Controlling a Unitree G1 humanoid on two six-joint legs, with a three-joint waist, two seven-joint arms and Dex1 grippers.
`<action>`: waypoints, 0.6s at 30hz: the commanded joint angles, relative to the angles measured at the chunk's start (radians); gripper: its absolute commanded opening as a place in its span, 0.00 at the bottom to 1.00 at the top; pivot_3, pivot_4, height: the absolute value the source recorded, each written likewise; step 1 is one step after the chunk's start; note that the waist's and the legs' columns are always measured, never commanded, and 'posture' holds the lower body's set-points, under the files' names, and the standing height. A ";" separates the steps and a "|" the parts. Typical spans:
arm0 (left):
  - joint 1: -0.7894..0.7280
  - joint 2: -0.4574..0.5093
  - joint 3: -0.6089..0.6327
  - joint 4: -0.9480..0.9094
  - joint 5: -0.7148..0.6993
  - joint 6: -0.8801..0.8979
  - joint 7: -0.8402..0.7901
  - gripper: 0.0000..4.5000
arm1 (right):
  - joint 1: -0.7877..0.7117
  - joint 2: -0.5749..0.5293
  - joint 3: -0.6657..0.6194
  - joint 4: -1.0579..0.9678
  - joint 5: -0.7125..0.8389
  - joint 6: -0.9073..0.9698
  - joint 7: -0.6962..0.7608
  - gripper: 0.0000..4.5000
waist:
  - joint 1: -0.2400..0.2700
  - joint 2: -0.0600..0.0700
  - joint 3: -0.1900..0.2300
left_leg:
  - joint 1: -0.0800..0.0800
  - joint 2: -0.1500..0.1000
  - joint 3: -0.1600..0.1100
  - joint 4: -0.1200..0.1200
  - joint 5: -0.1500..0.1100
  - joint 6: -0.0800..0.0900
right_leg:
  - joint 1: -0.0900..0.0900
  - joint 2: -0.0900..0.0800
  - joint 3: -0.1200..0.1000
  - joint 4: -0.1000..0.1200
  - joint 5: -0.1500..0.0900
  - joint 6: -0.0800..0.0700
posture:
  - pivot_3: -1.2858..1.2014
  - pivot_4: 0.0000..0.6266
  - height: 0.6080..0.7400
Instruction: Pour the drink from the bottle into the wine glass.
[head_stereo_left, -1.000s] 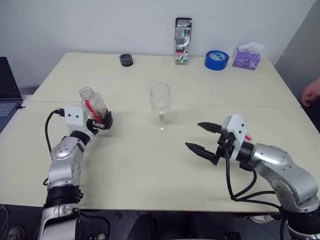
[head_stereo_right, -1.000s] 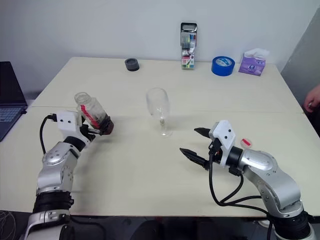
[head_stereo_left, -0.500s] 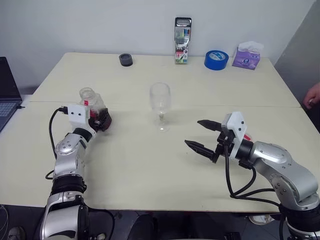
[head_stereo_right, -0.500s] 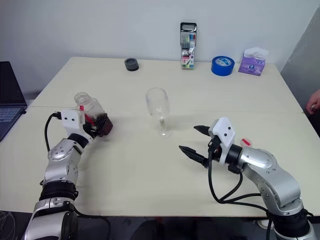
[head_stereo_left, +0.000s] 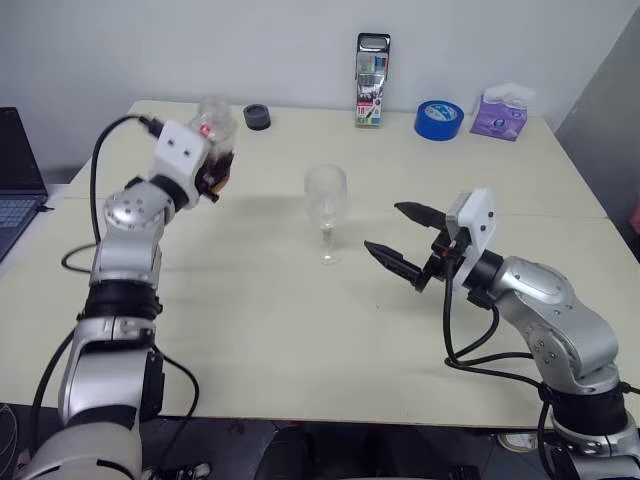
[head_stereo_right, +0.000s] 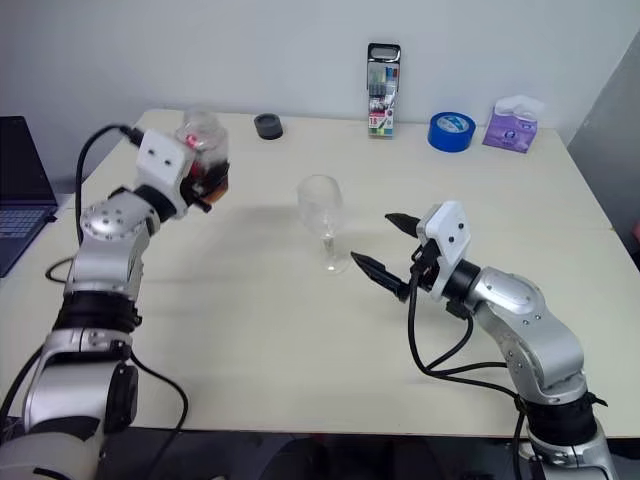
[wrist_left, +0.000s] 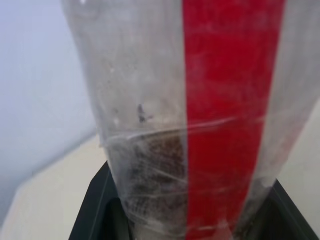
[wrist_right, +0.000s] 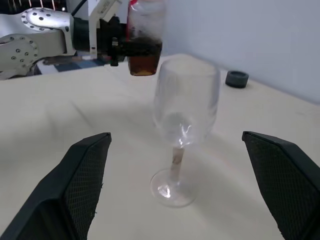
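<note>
**Bottle's off the counter, pour not started yet**

Head views: the left tool (head_stereo_left: 212, 168) is clamped on the bottle (head_stereo_left: 214, 128) and is now carrying it well above the counter (head_stereo_left: 270, 320); a second ago it was sitting low near the surface. It's roughly upright, left of the wine glass (head_stereo_left: 325, 208), so I'd guess the tilt is next. The right tool (head_stereo_left: 405, 243) is hanging beside the glass, fingers spread apart, holding nothing.

Left wrist: the drink (wrist_left: 155, 175) is pooling low in the bottle behind the red stripe.

Right wrist: the glass is looking empty.

Room: blue tape roll (head_stereo_left: 435, 119), tissue pack (head_stereo_left: 498, 111), laptop (head_stereo_left: 15, 170), plain wall.
</note>
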 joint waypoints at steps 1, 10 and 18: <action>-0.113 0.014 -0.074 0.081 0.077 -0.076 -0.050 0.38 | -0.029 0.035 -0.018 0.022 -0.010 -0.073 -0.009 1.00 | -0.002 0.000 0.000 | 0.000 0.000 0.000 0.000 0.000 0.000 | 0.000 0.000 0.000 0.000 0.000 0.000 | 0.52 0.24 1.00; -0.296 0.026 -0.194 0.311 0.219 -0.285 -0.068 0.38 | -0.041 0.095 0.014 0.050 -0.027 -0.107 -0.013 1.00 | -0.015 0.000 0.000 | -0.001 0.001 0.000 0.000 0.000 0.000 | -0.001 0.000 -0.001 0.001 0.000 0.000 | 0.52 0.24 1.00; -0.375 0.034 -0.254 0.400 0.300 -0.462 -0.095 0.38 | -0.044 0.117 0.021 0.063 -0.040 -0.118 -0.023 1.00 | -0.014 0.000 0.000 | -0.001 0.000 0.000 0.000 0.000 0.000 | -0.001 0.000 -0.001 0.001 0.000 0.000 | 0.52 0.24 1.00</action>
